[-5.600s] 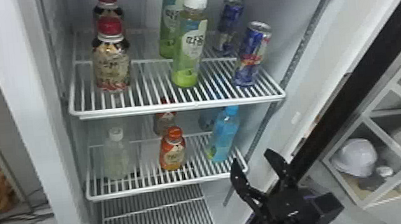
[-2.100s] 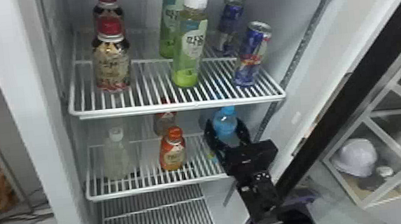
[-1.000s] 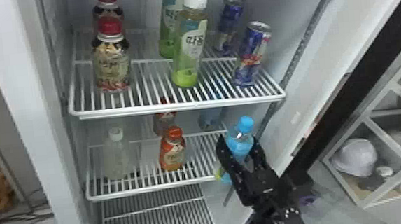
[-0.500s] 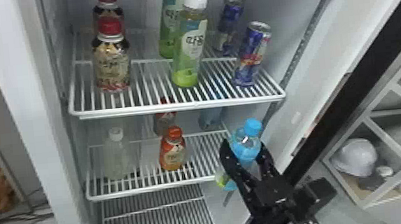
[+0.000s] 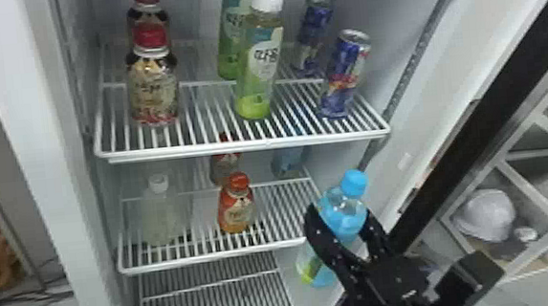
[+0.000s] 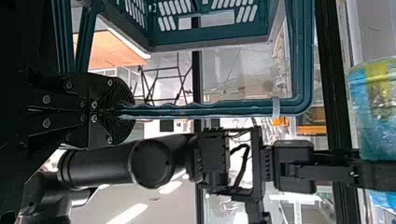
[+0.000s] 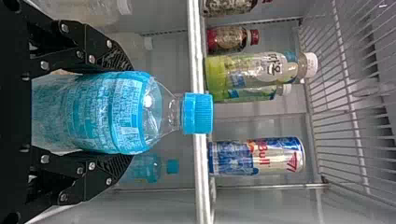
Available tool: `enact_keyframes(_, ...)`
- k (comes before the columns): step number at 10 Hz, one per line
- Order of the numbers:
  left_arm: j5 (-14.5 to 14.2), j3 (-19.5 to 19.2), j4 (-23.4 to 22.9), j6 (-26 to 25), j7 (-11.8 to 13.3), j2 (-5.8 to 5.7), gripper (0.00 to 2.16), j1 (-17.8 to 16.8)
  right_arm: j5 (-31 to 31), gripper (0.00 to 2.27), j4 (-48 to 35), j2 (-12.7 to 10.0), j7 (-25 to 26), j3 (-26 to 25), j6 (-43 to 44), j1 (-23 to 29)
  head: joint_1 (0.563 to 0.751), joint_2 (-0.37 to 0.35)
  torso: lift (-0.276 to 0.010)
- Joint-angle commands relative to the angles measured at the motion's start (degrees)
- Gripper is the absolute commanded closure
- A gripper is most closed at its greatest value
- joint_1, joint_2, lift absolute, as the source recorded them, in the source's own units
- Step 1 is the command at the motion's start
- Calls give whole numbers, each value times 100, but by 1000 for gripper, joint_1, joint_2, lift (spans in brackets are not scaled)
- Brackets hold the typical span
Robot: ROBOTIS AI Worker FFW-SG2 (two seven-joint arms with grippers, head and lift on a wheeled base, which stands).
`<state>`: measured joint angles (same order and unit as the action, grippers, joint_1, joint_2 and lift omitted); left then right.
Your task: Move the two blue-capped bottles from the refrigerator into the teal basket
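Since the earlier frames, the right gripper (image 5: 341, 215) has drawn one clear, blue-capped plastic bottle (image 7: 100, 112) forward off the white wire shelf (image 5: 192, 260), pinching its blue label. The teal plastic basket (image 6: 210, 44) hangs from the left gripper (image 6: 128, 110), pressed on its handle. The second blue-capped bottle (image 7: 147, 168) stands farther back. Too light a squeeze could let the smooth held bottle slip.
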<state>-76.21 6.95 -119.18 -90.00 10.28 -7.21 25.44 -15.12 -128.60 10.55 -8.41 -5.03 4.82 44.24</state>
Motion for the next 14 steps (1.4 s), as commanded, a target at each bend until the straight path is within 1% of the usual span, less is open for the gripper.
enact_keyframes(1,1,-1,0,0,0,-9,1193,1,-105,610,-436,0,-29,-59,-397,343,695,-350,-136)
enact_keyframes(2,1,-18,0,0,0,-9,1193,15,-114,610,-801,0,-91,-138,-707,582,695,-350,-136)
enact_keyframes(4,1,-18,0,-3,0,-17,1193,29,-114,610,-1294,18,-284,-296,-1326,892,695,-350,-136)
enact_keyframes(6,10,-18,0,-3,9,-17,1193,29,-141,610,-1631,70,-451,-428,-1916,1201,695,-350,-136)
enact_keyframes(8,10,-18,0,-3,0,-17,1193,43,-149,610,-1870,106,-609,-534,-2310,1370,695,-350,-136)
enact_keyframes(10,10,-18,0,-3,0,-17,1193,43,-202,610,-2011,149,-688,-534,-2661,1482,695,-350,-136)
enact_keyframes(12,10,-18,0,-3,9,-17,1193,43,-246,610,-2278,167,-794,-595,-3097,1721,695,-350,-136)
enact_keyframes(14,10,-18,0,-3,0,-17,1193,29,-281,610,-2306,202,-864,-639,-3407,1736,695,-350,-136)
